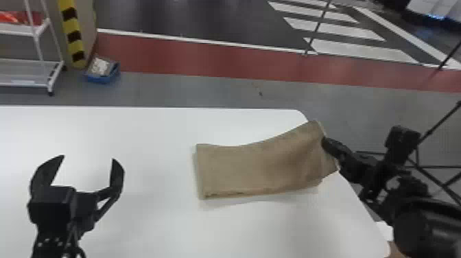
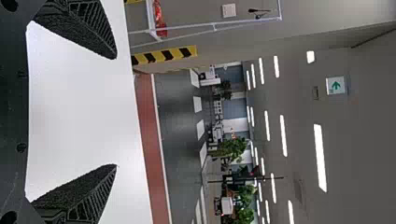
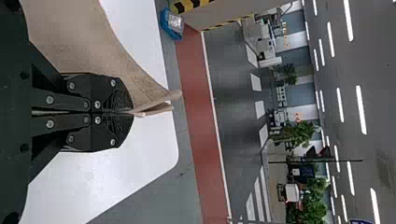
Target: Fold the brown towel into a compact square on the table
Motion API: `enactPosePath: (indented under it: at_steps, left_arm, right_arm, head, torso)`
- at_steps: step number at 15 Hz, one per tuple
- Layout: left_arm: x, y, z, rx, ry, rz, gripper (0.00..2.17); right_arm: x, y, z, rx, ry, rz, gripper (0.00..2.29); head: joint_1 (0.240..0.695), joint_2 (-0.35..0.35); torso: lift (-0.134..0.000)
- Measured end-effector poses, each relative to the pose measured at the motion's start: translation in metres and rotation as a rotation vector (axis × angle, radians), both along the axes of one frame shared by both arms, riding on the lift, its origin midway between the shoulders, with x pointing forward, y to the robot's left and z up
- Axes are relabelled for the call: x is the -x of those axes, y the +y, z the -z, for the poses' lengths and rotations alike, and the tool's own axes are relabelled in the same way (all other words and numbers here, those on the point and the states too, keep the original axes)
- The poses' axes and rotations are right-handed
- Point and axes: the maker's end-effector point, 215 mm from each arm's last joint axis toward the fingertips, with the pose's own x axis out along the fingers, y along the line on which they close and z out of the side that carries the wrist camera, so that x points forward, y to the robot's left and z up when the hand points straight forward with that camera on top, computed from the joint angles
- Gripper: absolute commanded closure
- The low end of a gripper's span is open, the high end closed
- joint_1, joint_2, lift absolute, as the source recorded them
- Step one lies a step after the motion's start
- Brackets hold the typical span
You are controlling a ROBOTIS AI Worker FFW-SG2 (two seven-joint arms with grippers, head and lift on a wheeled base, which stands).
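the brown towel (image 1: 257,166) runs left to right on the table (image 1: 144,137), its right end lifted, pinched between the right gripper's (image 1: 326,143) closed jaws, which partly hide it; the left gripper (image 1: 89,158) gapes wide, empty.

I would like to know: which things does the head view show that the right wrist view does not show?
Head view: the left gripper, its fingers spread apart, and a white rack.
Right wrist view: ceiling lights and green plants.
Both: the brown towel, its end pinched by the right gripper, plus the white table, a blue bin and the red floor strip.
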Motion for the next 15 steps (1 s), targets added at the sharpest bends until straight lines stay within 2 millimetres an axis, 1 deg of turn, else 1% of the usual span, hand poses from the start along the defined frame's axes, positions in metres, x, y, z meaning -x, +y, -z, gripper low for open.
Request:
enactPosePath:
  at_steps: [1,2,3,4,5,6,7,8,9,10,11,12,13,14,15]
  left_arm:
    - [0.0,0.0,0.002,-0.001,0.003,0.001,0.04]
    - [0.0,-0.001,0.003,0.0,0.005,0.003,0.04]
    - [0.0,-0.003,0.003,0.001,0.006,0.007,0.04]
    - [0.0,-0.005,0.004,0.001,0.008,0.01,0.04]
    - [0.0,-0.005,0.005,0.001,0.009,0.012,0.04]
    - [0.0,-0.006,0.006,0.0,0.011,0.012,0.04]
    - [0.0,-0.005,0.007,-0.002,0.012,0.012,0.04]
    - [-0.002,-0.004,0.008,-0.004,0.013,0.009,0.04]
    - [-0.003,-0.002,0.008,-0.006,0.013,0.006,0.04]
    - [-0.004,-0.001,0.008,-0.005,0.012,0.005,0.04]
    - [-0.005,-0.002,0.006,-0.002,0.009,0.006,0.04]
    - [-0.006,-0.005,0.005,0.0,0.006,0.01,0.04]
    - [-0.007,-0.006,0.004,0.002,0.004,0.012,0.04]
    - [-0.007,-0.007,0.003,0.003,0.002,0.012,0.04]
    - [-0.007,-0.006,0.001,0.004,-0.003,0.009,0.04]
  right_arm:
    - [-0.001,-0.004,0.012,0.015,0.022,0.002,1.52]
    - [-0.003,-0.004,0.027,0.033,0.041,-0.002,1.26]
    - [-0.005,-0.003,0.042,0.044,0.061,-0.006,0.37]
    - [-0.006,-0.005,0.055,0.052,0.085,0.001,0.0]
    - [-0.005,-0.011,0.069,0.063,0.124,0.023,0.0]
    - [-0.003,-0.02,0.077,0.08,0.147,0.066,0.03]
    - [-0.003,-0.028,0.072,0.104,0.128,0.101,0.06]
    - [-0.004,-0.03,0.054,0.132,0.065,0.112,0.06]
    - [-0.003,-0.022,0.033,0.151,-0.001,0.093,0.06]
    - [-0.001,-0.012,0.021,0.157,-0.037,0.067,0.16]
    - [0.002,0.002,0.016,0.15,-0.048,0.025,0.44]
    - [0.004,0.017,0.019,0.131,-0.037,-0.024,0.96]
    - [0.005,0.031,0.025,0.113,-0.021,-0.068,1.59]
    - [0.005,0.048,0.033,0.095,-0.002,-0.114,1.76]
    - [0.004,0.066,0.041,0.081,0.019,-0.157,1.77]
  head:
    - [0.695,-0.307]
    - [0.695,-0.309]
    - [0.695,-0.309]
    - [0.695,-0.31]
    - [0.695,-0.319]
    - [0.695,-0.327]
    - [0.695,-0.335]
    - [0.695,-0.338]
    - [0.695,-0.335]
    - [0.695,-0.319]
    - [0.695,-0.31]
    - [0.695,-0.301]
    - [0.695,-0.291]
    - [0.695,-0.266]
    - [0.695,-0.25]
  torso:
    - [-0.114]
    - [-0.114]
    - [-0.114]
    - [-0.114]
    - [-0.114]
    - [-0.114]
    - [-0.114]
    - [-0.114]
    - [-0.114]
    - [-0.114]
    - [-0.114]
    - [-0.114]
    - [-0.114]
    - [-0.114]
    - [-0.114]
